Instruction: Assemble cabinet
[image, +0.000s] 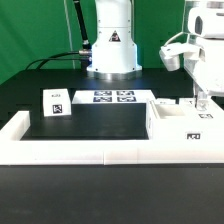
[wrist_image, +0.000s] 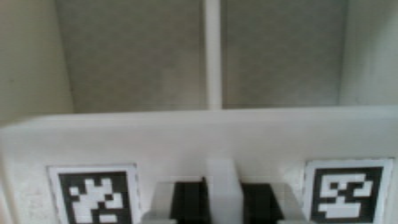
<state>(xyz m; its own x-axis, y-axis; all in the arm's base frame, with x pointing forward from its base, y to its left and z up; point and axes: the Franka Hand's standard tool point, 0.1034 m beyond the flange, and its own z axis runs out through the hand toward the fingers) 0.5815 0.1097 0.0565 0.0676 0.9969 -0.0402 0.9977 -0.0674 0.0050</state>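
Cabinet body sits on the surface, tucked into the white rail corner at the exterior view's right, probably for bracing. The fingers are down at its top edge, clenched on it. The small tagged block waits well apart.

The tool hangs over the cabinet, a tagged block well apart.
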